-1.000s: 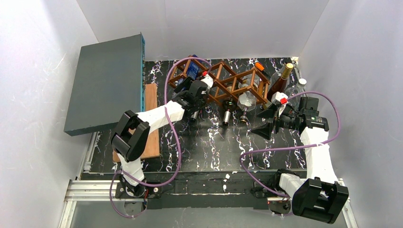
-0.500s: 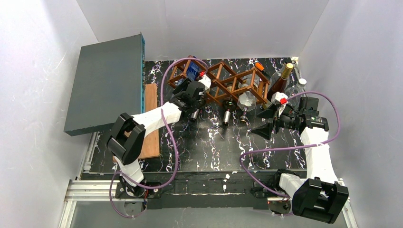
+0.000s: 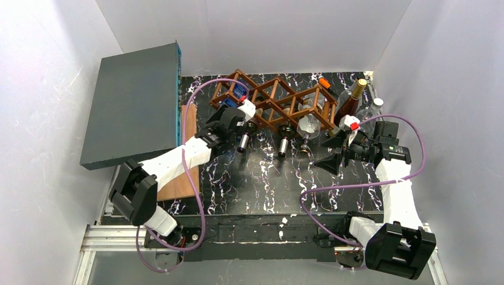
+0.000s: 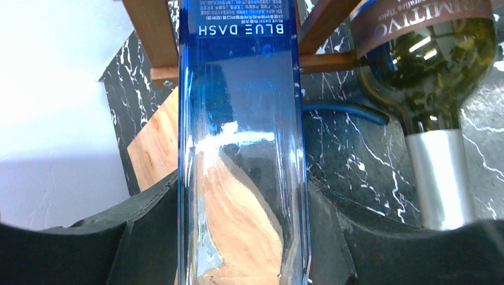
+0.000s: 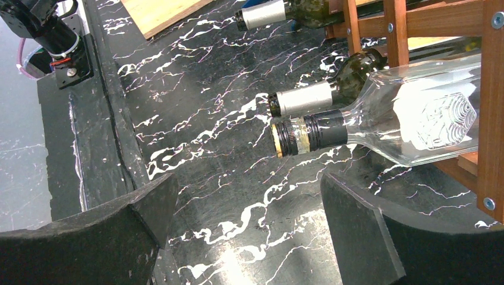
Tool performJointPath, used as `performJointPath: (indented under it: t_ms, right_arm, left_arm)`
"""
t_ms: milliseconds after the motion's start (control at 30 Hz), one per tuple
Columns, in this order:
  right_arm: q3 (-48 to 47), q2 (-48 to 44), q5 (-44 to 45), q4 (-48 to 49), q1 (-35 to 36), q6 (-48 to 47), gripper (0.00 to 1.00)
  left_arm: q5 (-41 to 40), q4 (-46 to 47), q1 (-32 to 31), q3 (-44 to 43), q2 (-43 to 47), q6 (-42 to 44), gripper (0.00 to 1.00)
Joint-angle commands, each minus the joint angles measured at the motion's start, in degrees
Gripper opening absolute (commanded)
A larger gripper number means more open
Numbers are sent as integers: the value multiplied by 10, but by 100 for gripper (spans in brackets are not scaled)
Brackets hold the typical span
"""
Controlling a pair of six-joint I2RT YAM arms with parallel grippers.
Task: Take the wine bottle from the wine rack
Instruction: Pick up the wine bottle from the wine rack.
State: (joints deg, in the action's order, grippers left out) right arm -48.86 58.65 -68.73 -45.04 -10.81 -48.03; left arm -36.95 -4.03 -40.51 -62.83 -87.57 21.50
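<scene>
The wine bottle [image 4: 243,148], a tall square-sided one of clear blue glass with a "BLUE DASH" label, lies neck-out in the end cell at 9 o'clock of the brown wooden lattice wine rack [image 3: 279,98]. Its far part is between the slats; the rack stands along the 12 o'clock edge of the black white-veined marble tabletop [image 3: 267,184]. The left gripper [image 3: 235,110] is clenched on the bottle: in the left wrist view both black fingers [image 4: 148,214] press its flat sides.

Since a second ago the left gripper has drawn back from the rack toward 8 o'clock, and its elbow has swung out the same way. The right gripper [image 3: 333,148] has not moved; it hangs at 3 o'clock with its fingers spread wide and nothing between them.

A dark green bottle with a silver foil neck [image 4: 428,77] lies just beside the blue one at its 3 o'clock. A clear glass bottle with a black cap [image 5: 416,119] juts from a cell further along. At 9 o'clock the light wooden board [image 3: 189,127] lies under the left arm, with the grey flat box [image 3: 134,101] tilted over the table's edge just beyond. Bare marble runs from the bottle necks to the 6 o'clock edge
</scene>
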Motion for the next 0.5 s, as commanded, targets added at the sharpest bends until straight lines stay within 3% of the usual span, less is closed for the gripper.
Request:
performJointPath:
  t_ms: [0, 467]
  right_arm:
    - [6, -6, -6, 2, -2, -5, 99]
    - [7, -10, -7, 2, -2, -4, 98]
  left_arm:
    - [6, -13, -11, 1, 72, -35, 0]
    - [8, -77, -41, 12, 151, -74, 0]
